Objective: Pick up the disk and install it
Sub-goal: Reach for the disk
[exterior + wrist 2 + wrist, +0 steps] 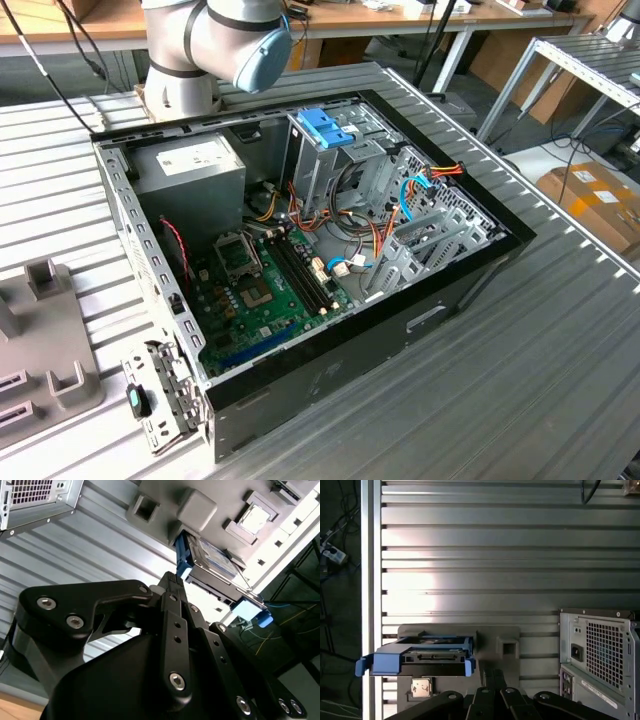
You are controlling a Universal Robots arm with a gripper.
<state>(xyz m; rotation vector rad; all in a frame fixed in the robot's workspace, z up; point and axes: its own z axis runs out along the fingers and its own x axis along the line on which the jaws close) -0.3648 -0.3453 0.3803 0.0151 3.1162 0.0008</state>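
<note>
Claw (493,672) closed together, empty, pointing down over ribbed table (495,545), near disk (432,656) in grey holder (495,635).

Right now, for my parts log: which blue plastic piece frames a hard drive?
The light-blue plastic carrier on the grey fixture: the flat metal disk sits inside it. The blue bracket caps the upright metal cage in the black computer case.

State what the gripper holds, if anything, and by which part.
Nothing: the gripper is shut and empty, while the disk sits apart in the grey holder.
</note>
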